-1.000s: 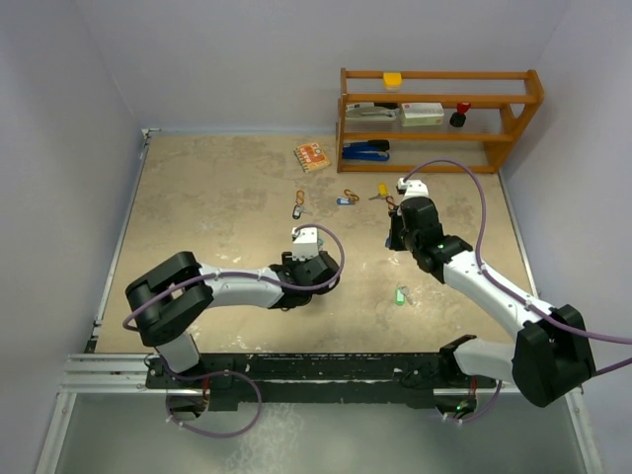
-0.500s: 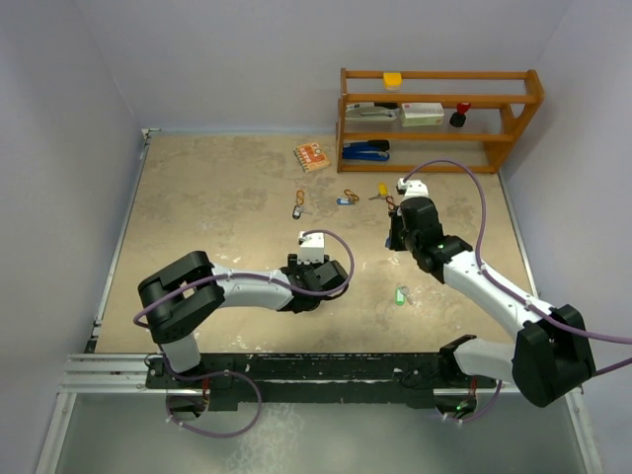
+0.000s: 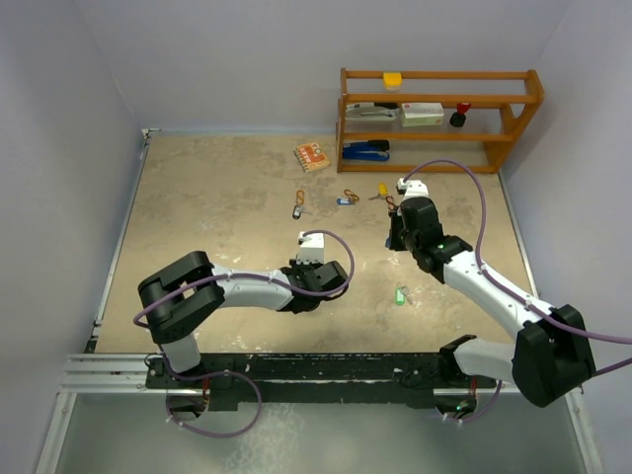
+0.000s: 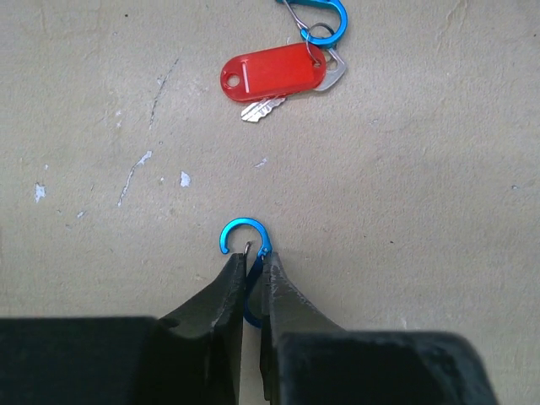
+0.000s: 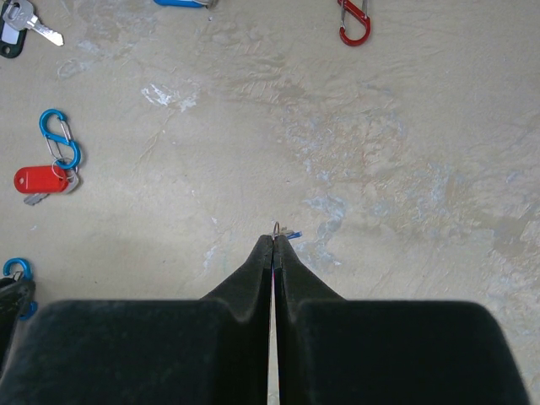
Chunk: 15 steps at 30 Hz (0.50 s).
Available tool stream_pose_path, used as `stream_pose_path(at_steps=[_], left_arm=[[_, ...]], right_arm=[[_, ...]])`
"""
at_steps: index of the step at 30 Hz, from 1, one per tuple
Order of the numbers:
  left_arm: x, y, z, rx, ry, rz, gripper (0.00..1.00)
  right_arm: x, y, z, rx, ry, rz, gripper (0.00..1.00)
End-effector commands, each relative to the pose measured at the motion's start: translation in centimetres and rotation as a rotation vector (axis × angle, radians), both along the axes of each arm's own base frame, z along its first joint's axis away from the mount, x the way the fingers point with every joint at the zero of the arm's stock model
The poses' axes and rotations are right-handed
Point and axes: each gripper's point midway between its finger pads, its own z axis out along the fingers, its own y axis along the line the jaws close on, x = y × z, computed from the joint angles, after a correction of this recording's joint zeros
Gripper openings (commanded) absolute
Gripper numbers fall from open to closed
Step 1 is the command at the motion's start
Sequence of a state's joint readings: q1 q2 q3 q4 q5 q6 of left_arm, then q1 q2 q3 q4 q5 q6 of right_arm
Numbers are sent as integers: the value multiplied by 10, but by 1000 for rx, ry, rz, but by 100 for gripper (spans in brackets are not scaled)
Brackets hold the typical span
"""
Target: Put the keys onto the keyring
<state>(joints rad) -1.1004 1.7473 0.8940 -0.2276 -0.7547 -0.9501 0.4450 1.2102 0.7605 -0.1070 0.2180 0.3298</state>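
Near the middle of the sandy bench [image 3: 197, 217]: left pincer [image 4: 251, 257] clamped on the near loop of a small blue S-shaped metal clip [image 4: 244, 236]; the far loop pokes free.
Right pincer [image 5: 274, 242]: to the right, well apart from the left one; jaws pressed together, with a small metal ring [image 5: 277, 228] showing at the tips. What hangs from it is too small to tell.
Done so far: a red-tagged silver key [image 4: 274, 74], just far of the left pincer, looks already hooked on a teal S-shaped clip [image 4: 316, 13].
Left to do: green-tagged key [image 3: 400, 294]; yellow-tagged key [image 3: 382, 190], blue-tagged key [image 3: 343, 200] and black-tagged key [image 5: 29, 24] already lie paired with orange or red clips. I judge the task to be well along.
Red key's axis: roughly left–right, tag end left, ring end right at its clip, blade pointing near-left.
Held clip's axis: near–far.
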Motion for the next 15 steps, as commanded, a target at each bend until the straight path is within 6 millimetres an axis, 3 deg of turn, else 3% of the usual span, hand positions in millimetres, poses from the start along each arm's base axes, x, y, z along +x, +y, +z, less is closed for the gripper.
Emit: stream_pose_path(at_steps=[1,9,15], left_arm=[[-11,9,-14,47,56,-16,0],[-5,4,0,25,22,-14,0],[15,-15,47,-3,-76,-25,0]], right_arm=[[2,1,12,12,-46,2,0],[2,8,12,19,-47,48,0],[-4,32,13,48,-68,204,0]])
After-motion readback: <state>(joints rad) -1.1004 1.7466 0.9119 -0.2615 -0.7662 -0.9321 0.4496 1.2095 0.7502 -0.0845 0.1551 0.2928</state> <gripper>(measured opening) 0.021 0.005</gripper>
